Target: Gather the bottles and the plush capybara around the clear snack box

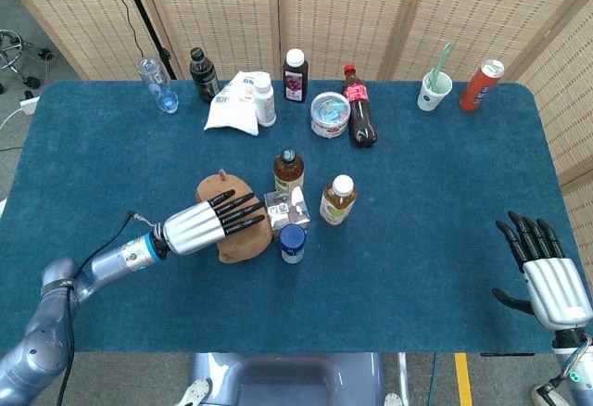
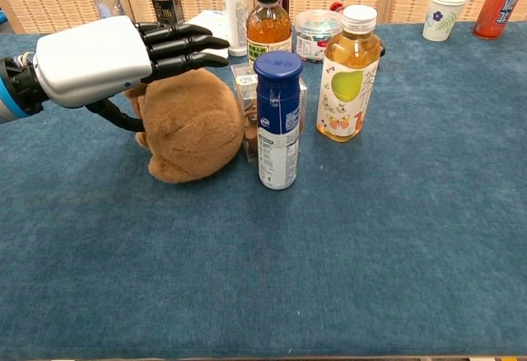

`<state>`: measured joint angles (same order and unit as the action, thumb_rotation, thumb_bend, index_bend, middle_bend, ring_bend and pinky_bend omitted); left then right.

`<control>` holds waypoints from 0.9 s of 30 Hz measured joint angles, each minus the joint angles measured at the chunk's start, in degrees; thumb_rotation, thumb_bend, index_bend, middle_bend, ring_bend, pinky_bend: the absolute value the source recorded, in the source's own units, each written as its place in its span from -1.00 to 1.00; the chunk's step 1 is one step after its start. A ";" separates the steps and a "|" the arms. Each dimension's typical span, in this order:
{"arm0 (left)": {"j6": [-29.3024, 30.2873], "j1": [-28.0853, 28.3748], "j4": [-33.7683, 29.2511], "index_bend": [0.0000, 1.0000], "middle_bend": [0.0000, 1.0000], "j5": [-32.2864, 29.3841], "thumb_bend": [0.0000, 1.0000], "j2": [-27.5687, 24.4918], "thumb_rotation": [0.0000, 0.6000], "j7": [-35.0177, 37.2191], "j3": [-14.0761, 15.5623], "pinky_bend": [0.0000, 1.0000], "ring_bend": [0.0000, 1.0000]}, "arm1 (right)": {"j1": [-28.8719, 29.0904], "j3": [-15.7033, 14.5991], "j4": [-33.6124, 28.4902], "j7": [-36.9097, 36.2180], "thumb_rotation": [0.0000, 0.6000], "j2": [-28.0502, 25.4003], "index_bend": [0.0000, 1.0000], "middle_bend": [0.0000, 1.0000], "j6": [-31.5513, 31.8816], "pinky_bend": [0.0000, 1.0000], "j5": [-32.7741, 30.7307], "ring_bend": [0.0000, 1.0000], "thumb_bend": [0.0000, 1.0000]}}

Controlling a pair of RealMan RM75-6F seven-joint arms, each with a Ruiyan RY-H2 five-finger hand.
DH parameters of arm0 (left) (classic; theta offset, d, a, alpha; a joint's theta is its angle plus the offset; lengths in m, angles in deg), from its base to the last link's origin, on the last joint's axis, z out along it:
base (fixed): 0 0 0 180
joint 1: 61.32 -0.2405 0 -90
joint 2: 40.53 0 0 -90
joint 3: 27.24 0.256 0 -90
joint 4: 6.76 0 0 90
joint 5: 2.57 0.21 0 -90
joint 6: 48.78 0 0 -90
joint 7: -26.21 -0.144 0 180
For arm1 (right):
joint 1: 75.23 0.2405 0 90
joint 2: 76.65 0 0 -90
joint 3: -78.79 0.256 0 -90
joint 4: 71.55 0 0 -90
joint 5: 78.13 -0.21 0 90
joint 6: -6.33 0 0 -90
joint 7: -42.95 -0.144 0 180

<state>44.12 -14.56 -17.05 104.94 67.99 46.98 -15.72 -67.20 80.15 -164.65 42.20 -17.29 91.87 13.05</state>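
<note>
The brown plush capybara (image 1: 233, 223) (image 2: 194, 126) lies against the left side of the clear snack box (image 1: 286, 209) (image 2: 246, 86). My left hand (image 1: 206, 225) (image 2: 99, 58) lies over the plush with its fingers stretched out flat above it and the thumb at the plush's left side. A blue-capped bottle (image 1: 293, 242) (image 2: 277, 122) stands in front of the box, an amber bottle (image 1: 288, 171) (image 2: 268, 21) behind it, and a yellow juice bottle (image 1: 338, 199) (image 2: 349, 77) to its right. My right hand (image 1: 547, 274) hangs open, holding nothing, over the table's near right corner.
Along the far edge stand a clear bottle (image 1: 156, 80), a dark bottle (image 1: 202, 74), a white bag (image 1: 235, 105), a white bottle (image 1: 265, 98), a dark juice bottle (image 1: 296, 75), a round tub (image 1: 330, 114), a cola bottle (image 1: 359, 109), a paper cup (image 1: 433, 90) and a red can (image 1: 481, 84).
</note>
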 measured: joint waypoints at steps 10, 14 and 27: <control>4.51 -0.77 -0.90 -1.00 -1.00 -1.54 -1.00 -1.50 1.00 2.86 -0.76 -0.54 -1.00 | -0.42 0.26 -0.45 -0.67 1.00 -0.62 -1.00 -1.00 0.33 -1.00 0.11 -1.00 -1.00; 7.94 -2.06 -2.72 -1.00 -1.00 -4.00 -1.00 -3.01 1.00 5.55 -2.85 -0.54 -1.00 | -0.58 0.29 -0.69 -0.95 1.00 -0.99 -1.00 -1.00 0.55 -1.00 0.36 -1.00 -1.00; 8.16 -8.31 -21.55 -1.00 -1.00 -10.50 -1.00 -13.68 1.00 5.57 -6.88 -1.00 -1.00 | -1.04 0.48 -0.89 -1.58 1.00 -1.50 -1.00 -1.00 1.62 -1.00 1.48 -1.00 -1.00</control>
<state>52.28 -22.87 -38.60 94.45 54.31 52.55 -22.59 -68.24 80.63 -165.54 40.62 -18.79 93.50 14.52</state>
